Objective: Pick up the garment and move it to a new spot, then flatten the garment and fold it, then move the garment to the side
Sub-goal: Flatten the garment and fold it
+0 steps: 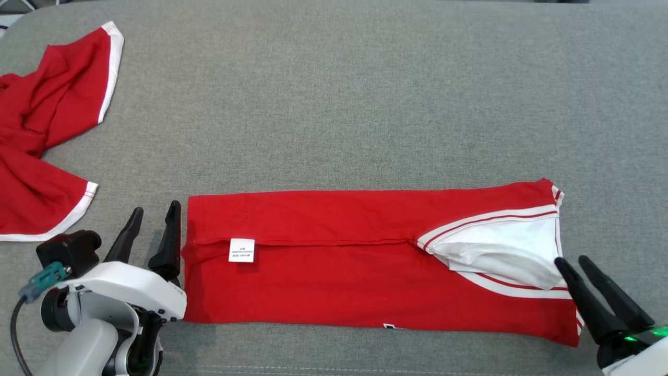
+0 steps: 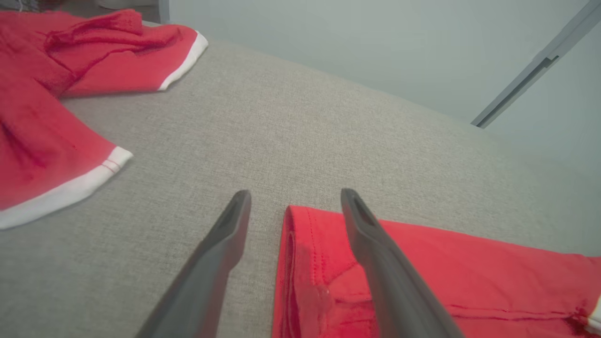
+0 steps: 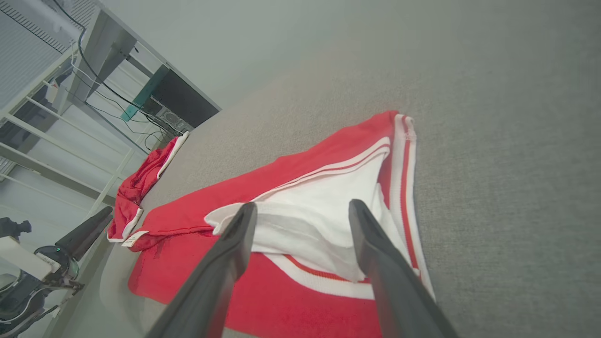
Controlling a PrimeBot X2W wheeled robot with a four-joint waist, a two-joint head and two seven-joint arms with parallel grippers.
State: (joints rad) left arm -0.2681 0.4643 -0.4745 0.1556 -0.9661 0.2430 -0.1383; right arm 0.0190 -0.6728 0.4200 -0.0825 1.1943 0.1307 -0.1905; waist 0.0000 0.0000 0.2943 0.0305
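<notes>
The garment [image 1: 334, 261] is a red shirt with white striped trim, lying as a long flat band across the grey surface, with a white label near its left end. My left gripper [image 1: 155, 208] stands open at the band's left edge. In the left wrist view the open left gripper [image 2: 296, 192] straddles the corner of the garment [image 2: 469, 272]. My right gripper [image 1: 571, 259] is open at the right end, by the white neck opening. From the right wrist, that gripper [image 3: 303, 204] hovers over the white lining of the garment [image 3: 263, 300]. Nothing is held.
A second red garment with white trim [image 1: 47, 136] lies crumpled at the far left, also seen as a red heap [image 2: 47, 94] from the left wrist. Bare grey fabric surface [image 1: 365, 104] stretches behind the band. Shelving and cables [image 3: 94, 94] stand beyond the surface's edge.
</notes>
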